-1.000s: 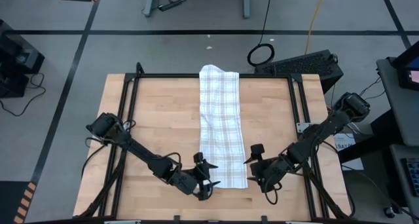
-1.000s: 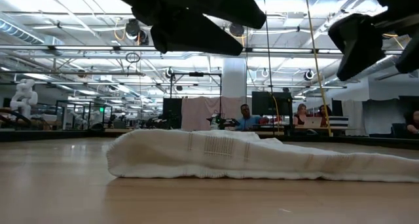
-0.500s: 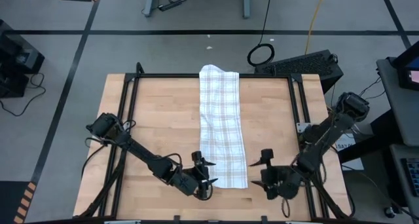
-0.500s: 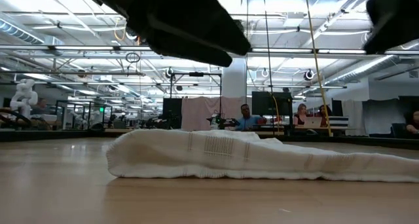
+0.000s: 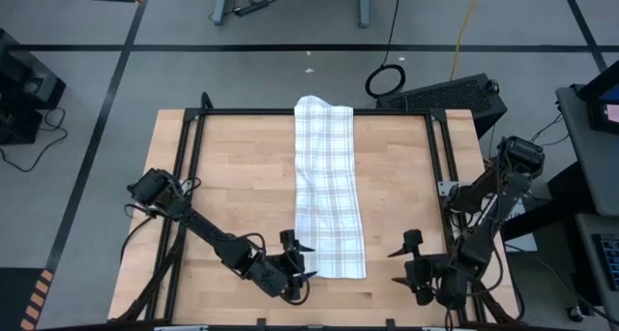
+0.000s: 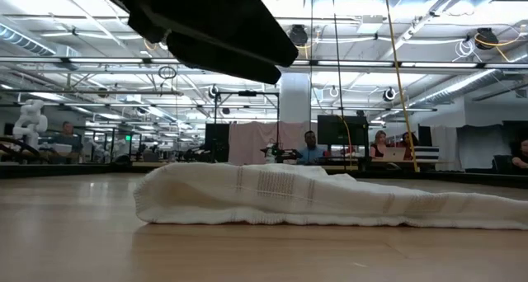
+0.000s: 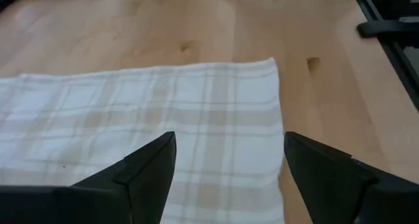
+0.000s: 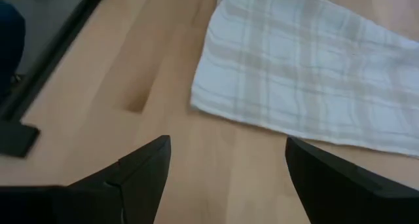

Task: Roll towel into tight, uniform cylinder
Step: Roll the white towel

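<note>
on the pale wooden bench the thin white checked cloth towel lies flat as a long folded strip, unrolled. the left gripper hangs released beside its near end; the right gripper stands released, well apart. rolling looks not yet begun; next, both must pinch the near corners.

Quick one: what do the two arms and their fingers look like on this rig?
Both are dark, near-black jointed arms built from slim links with bulkier joint housings, thin black cables looping at the base joints. The left gripper and right gripper each carry two dark, tapered, wedge-shaped fingers with flat matte faces. White lettering is visible on the right arm's upper link.
</note>
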{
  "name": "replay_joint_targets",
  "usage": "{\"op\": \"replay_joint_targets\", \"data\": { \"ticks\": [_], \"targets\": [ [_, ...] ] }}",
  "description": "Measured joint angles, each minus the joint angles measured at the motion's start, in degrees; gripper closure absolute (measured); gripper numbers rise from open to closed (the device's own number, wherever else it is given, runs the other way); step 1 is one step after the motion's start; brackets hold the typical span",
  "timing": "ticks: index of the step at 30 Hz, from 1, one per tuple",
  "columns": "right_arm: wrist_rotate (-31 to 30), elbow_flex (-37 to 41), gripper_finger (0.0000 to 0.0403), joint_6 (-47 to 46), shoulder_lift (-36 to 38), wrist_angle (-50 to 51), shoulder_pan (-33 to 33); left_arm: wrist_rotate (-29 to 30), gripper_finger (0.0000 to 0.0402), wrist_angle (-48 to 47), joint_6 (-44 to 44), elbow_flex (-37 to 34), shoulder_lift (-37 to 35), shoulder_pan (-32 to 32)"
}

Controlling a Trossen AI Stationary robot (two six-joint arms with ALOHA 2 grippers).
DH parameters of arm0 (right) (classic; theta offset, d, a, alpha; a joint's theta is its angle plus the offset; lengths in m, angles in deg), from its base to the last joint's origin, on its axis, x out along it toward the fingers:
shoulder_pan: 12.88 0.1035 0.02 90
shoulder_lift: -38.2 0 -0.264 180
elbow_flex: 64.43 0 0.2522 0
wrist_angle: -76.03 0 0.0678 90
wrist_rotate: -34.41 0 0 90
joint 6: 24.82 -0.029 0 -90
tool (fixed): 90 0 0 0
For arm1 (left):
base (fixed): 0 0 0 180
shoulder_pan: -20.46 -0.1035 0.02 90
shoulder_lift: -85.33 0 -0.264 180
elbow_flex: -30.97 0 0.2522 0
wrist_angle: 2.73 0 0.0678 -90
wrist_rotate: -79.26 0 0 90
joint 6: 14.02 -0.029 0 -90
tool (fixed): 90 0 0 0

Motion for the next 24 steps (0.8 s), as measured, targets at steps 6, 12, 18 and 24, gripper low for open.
{"op": "replay_joint_targets", "data": {
  "ticks": [6,12,18,24],
  "targets": [
    [-0.2,0.0,0.0110,4.7,0.0,2.8,0.8,-2.3,0.0114,-5.7,0.1,0.0,0.0,0.0],
    [1.0,0.0,0.0110,7.2,0.0,2.5,0.8,-5.6,0.0114,-9.3,0.1,0.0,0.0,0.1],
    [1.8,0.0,0.0110,5.6,-3.4,-4.1,0.8,-6.7,0.0114,-11.7,-2.6,0.0,0.0,1.2],
    [-0.4,0.0,0.0110,8.0,-8.9,-11.1,0.5,-4.6,0.0114,-13.0,-2.9,0.0,0.0,1.5]
  ]
}}
